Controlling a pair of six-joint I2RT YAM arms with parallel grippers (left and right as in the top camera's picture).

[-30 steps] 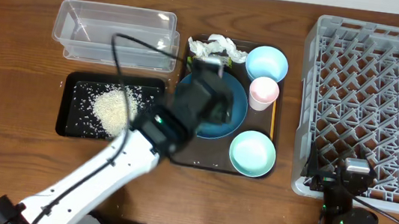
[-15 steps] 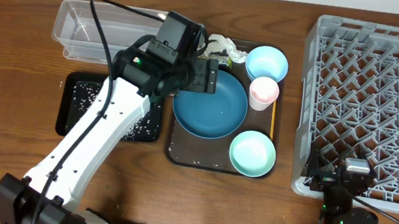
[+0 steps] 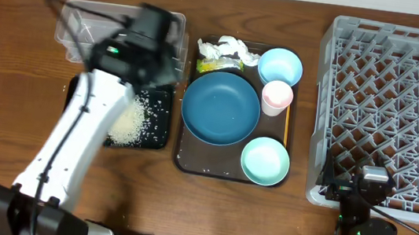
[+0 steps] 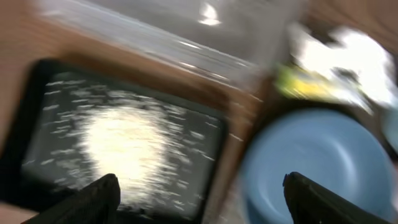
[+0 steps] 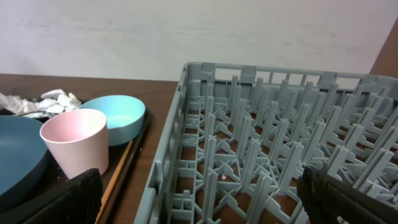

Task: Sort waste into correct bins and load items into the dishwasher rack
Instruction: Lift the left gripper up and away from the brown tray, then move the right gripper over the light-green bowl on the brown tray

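My left gripper (image 3: 156, 64) is open and empty, above the seam between the clear tub (image 3: 117, 24) and the black tray (image 3: 76, 110) holding white rice (image 3: 131, 120). The left wrist view is blurred: rice (image 4: 124, 140), the dark blue plate (image 4: 317, 162), tissue (image 4: 348, 56), the wrapper (image 4: 305, 84), open fingers (image 4: 199, 199). On the brown tray (image 3: 188, 163) are the plate (image 3: 221, 108), a light blue bowl, a mint bowl (image 3: 280, 65) (image 3: 265, 160), the pink cup (image 3: 277, 97), the stick (image 3: 286, 125), tissue (image 3: 225, 50) and the yellow-green wrapper (image 3: 215, 67). My right gripper (image 5: 199, 199) is open by the grey rack (image 3: 392, 114).
The right arm (image 3: 367, 195) rests at the rack's front left corner. The right wrist view shows the rack wall (image 5: 168, 162), the pink cup (image 5: 74, 140), a bowl (image 5: 115, 115) and the stick (image 5: 118, 171). Bare wooden table (image 3: 4, 110) lies left of the bins.
My left arm has swung left, from over the plate and tissue to over the black tray and clear tub. The plate is now uncovered. The right arm has not moved.
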